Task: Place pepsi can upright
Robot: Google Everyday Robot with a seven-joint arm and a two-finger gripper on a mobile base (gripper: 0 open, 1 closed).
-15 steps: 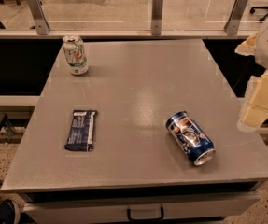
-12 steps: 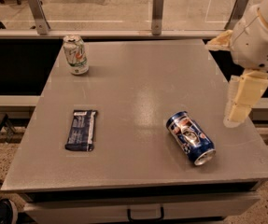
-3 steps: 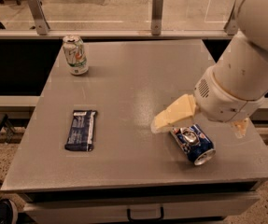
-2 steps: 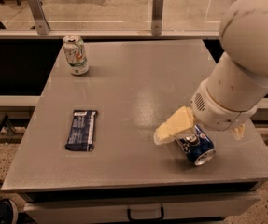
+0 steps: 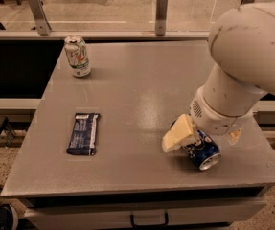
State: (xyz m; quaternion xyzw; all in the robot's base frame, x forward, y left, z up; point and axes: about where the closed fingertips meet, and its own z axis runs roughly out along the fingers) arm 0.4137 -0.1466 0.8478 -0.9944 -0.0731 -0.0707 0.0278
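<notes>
The white arm reaches in from the upper right, its bulky wrist bent downward over the front-right part of the tabletop; the gripper sits low over the pepsi can. The cream fingers are spread apart, one on the can's left and the other showing just past its right side, so they straddle it; whether either one touches the can cannot be told. The pepsi can lies on its side near the front-right edge; its long axis runs from rear-left to front-right, with one silver end facing the near edge. A white-and-green can stands upright at the far left; a dark wrapper lies flat on the left.
</notes>
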